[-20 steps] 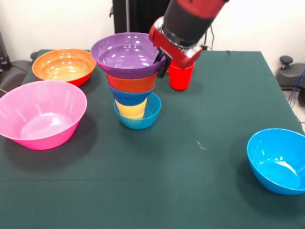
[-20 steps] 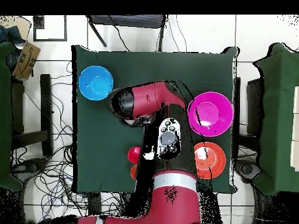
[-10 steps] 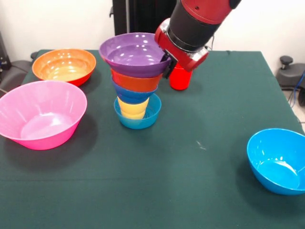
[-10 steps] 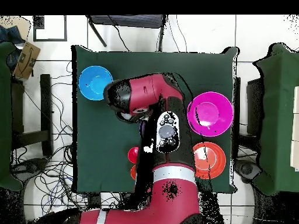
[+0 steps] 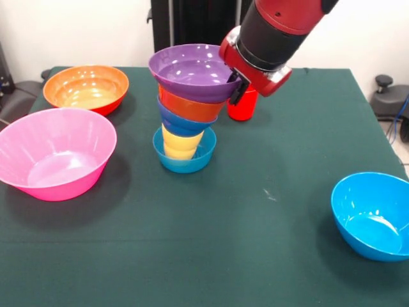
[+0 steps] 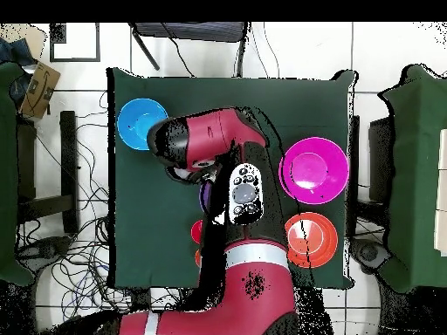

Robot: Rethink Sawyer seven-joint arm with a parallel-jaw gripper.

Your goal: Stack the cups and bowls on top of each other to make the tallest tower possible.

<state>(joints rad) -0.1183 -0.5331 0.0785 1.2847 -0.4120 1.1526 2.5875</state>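
The tower stands mid-table in the front view. Its base is a small blue bowl [image 5: 185, 158] holding a yellow cup [image 5: 179, 143]. Above come a blue bowl [image 5: 184, 123], an orange bowl [image 5: 189, 106] and a purple bowl [image 5: 193, 72] on top. The upper part leans to the right. My gripper [image 5: 234, 90] is shut on the purple bowl's right rim. A red cup [image 5: 242, 105] stands just behind it. From overhead the arm [image 6: 209, 144] covers the tower; only a sliver of purple bowl [image 6: 204, 194] and the red cup [image 6: 198, 231] show.
A large pink bowl [image 5: 55, 152] [image 6: 314, 168] and a large orange bowl [image 5: 86, 87] [image 6: 311, 240] sit at the front view's left. A bright blue bowl [image 5: 373, 214] [image 6: 140, 123] rests near the front right corner of the green table [image 5: 255, 256].
My gripper has moved right in the front view, taking the purple bowl's rim along. The upper tower now leans right, while the small blue bowl at the base has stayed put.
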